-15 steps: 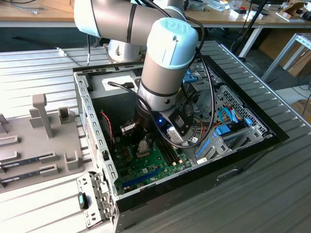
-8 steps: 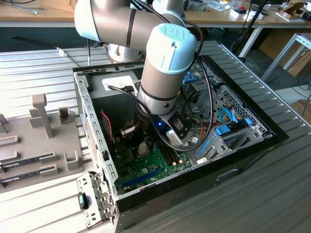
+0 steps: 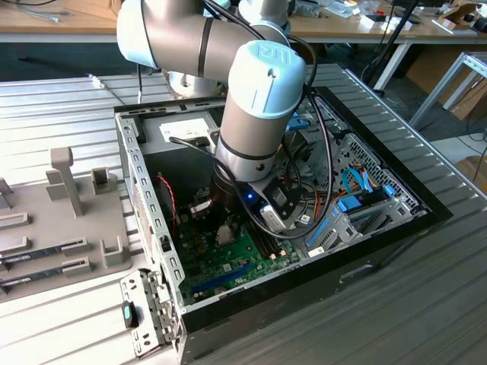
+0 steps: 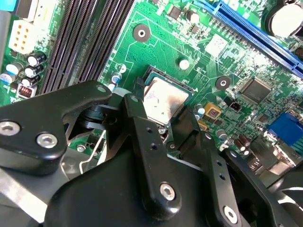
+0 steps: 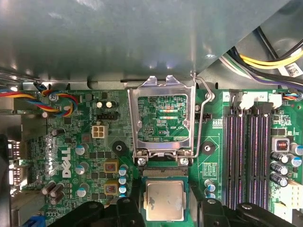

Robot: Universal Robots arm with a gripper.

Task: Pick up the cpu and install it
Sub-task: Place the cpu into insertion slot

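Silvery-topped cpu (image 5: 164,200) is sitting between the black fingers (image 4: 142,127) of the pincer (image 4: 163,106), which is clamping it by two opposite edges low over the green motherboard (image 5: 66,137), just beside the flipped-open metal retention frame (image 5: 163,118), as the arm (image 3: 259,106) is leaning down into the open computer case (image 3: 380,228) on the ribbed metal bench (image 3: 426,304); whether the chip is seated is unclear.

Tool (image 3: 227,228) seemingly low over motherboard (image 3: 228,266) inside open case (image 3: 146,199)
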